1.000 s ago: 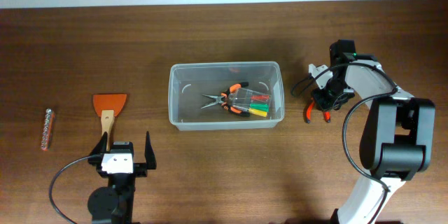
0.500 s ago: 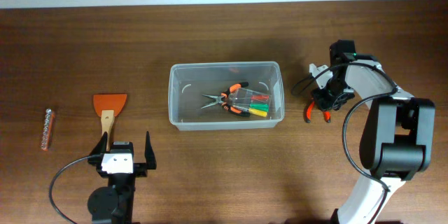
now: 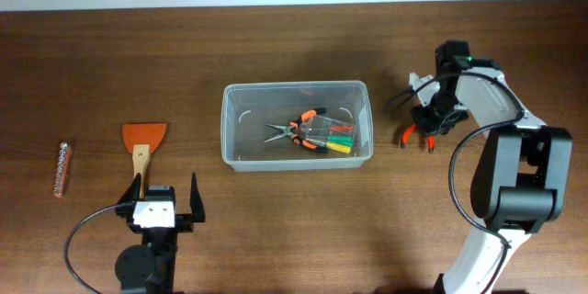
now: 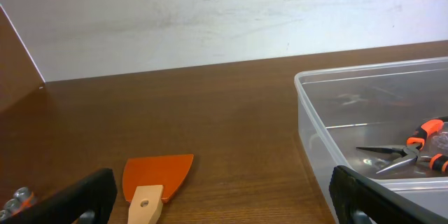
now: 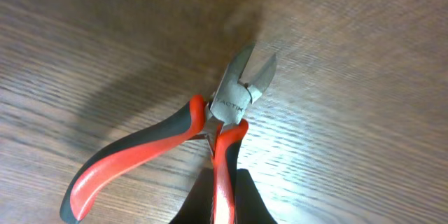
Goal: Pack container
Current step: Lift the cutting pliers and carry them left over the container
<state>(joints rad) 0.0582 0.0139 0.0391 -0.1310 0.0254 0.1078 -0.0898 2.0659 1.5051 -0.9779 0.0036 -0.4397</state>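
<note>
**Container.** The clear, colourless rectangular plastic container sits at the centre of the brown wooden worktop. Its right half holds orange-and-black long-nose pliers. A small clear case of coloured bits lies against the pliers' handles.

**Right gripper.** The right gripper is well apart from the container, on its right. It is clenched on one handle of the red-and-black diagonal cutters. The other handle splays free, and the blades are slightly parted. The container's right end wall and rim stand between the cutters and the interior.

**Left gripper.** The left gripper is released, with its fingers wide apart. Directly ahead lies an orange-bladed scraper with a wooden handle, its handle end between the fingers. A short red strip of small metal pieces lies further left.
</note>
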